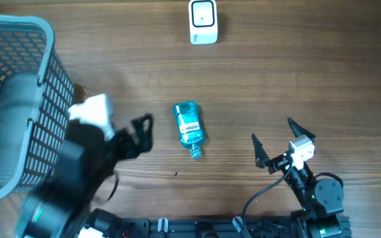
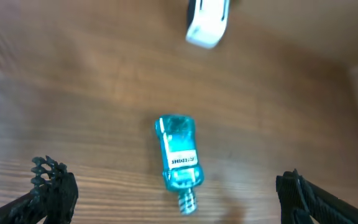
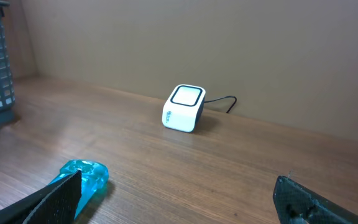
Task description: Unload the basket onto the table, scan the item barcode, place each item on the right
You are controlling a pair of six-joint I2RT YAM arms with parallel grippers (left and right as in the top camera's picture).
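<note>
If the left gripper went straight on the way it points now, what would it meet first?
Most likely the blue bottle, lying straight ahead; the white scanner stands farther on.

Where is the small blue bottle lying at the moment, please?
In the overhead view the bottle lies on its side on the table, between the left pincer and right pincer, with the white scanner beyond it.

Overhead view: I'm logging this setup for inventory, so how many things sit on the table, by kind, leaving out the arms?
Blue bottle: 1
White scanner: 1
Grey mesh basket: 1 (what lies inside it is too unclear to count)
Total: 3
</note>
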